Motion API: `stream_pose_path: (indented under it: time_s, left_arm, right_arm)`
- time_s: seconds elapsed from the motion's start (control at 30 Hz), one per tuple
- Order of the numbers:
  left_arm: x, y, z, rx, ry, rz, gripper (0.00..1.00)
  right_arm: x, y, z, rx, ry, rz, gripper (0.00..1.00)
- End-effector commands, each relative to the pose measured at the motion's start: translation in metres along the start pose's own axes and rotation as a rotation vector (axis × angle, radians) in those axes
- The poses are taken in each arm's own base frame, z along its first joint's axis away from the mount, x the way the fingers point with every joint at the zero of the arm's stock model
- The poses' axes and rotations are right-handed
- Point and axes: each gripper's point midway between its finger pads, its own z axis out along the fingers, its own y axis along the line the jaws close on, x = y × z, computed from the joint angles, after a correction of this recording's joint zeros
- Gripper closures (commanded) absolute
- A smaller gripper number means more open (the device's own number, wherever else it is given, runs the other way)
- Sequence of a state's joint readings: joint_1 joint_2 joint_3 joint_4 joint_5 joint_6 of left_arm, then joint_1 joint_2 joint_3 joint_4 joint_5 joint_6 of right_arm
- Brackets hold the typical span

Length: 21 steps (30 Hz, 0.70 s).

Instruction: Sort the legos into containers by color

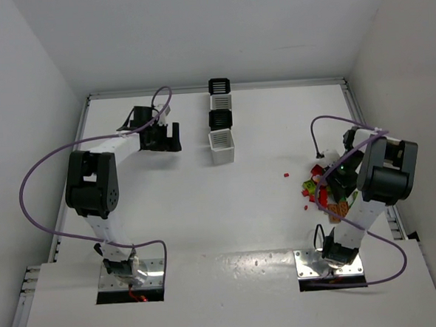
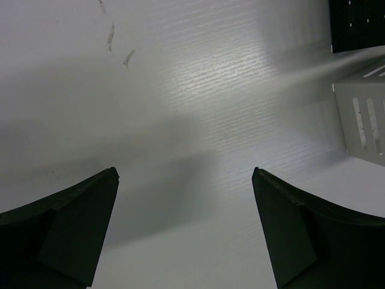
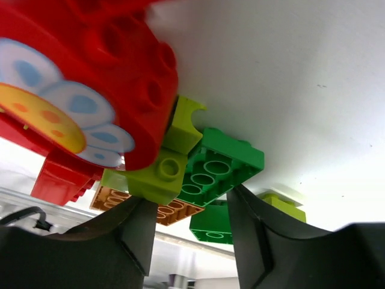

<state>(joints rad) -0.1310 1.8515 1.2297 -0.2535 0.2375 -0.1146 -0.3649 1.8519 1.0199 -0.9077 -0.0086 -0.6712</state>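
A white desk (image 1: 206,216) with a faintly ribbed, matte surface carries everything, boxed in by a plain white left wall (image 1: 21,86), back wall (image 1: 210,30) and right wall (image 1: 412,63). A thin raised rim (image 1: 272,84) runs along the desk's far edge. The left wrist view shows grey scuff marks (image 2: 112,37) on the surface (short, curved, close together). A glossier panel (image 1: 232,277) spans the near edge.

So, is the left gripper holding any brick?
No, in the left wrist view the left gripper stands wide open, with only the white table showing between its jaws.
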Motion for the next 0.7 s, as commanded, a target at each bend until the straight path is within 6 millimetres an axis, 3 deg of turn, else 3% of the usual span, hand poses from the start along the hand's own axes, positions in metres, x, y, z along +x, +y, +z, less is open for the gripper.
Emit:
stream_pose_path:
  time_s: [0.0, 0.23, 0.4, 0.43, 0.5, 0.67]
  left_arm:
    - [-0.014, -0.004, -0.001, 0.0, -0.034, 0.001, 0.0]
    - [-0.014, -0.004, -0.001, 0.0, -0.034, 0.001, 0.0]
    - [-0.005, -0.003, 0.001, 0.002, -0.016, -0.003, 0.0]
    - [-0.013, -0.004, -0.002, 0.004, -0.043, 0.003, 0.0]
    - [-0.007, -0.009, -0.003, 0.029, -0.042, 0.004, 0.0]
    - [-0.016, -0.021, -0.01, 0.088, -0.079, 0.016, 0.0]
  right_arm:
    - [-0.016, -0.012, 0.011, 0.025, -0.062, 0.081, 0.52]
    - [-0.025, -0.002, 0.016, -0.034, -0.087, 0.082, 0.72]
    - [-0.033, 0.012, -0.001, -0.071, -0.157, 0.017, 0.82]
    - [-0.036, 0.015, -0.009, -0.074, -0.188, 0.003, 0.83]
    - [-0.043, 0.016, -0.025, -0.075, -0.233, -0.012, 0.84]
    - [-0.053, 0.02, -0.067, -0.043, -0.329, -0.05, 0.87]
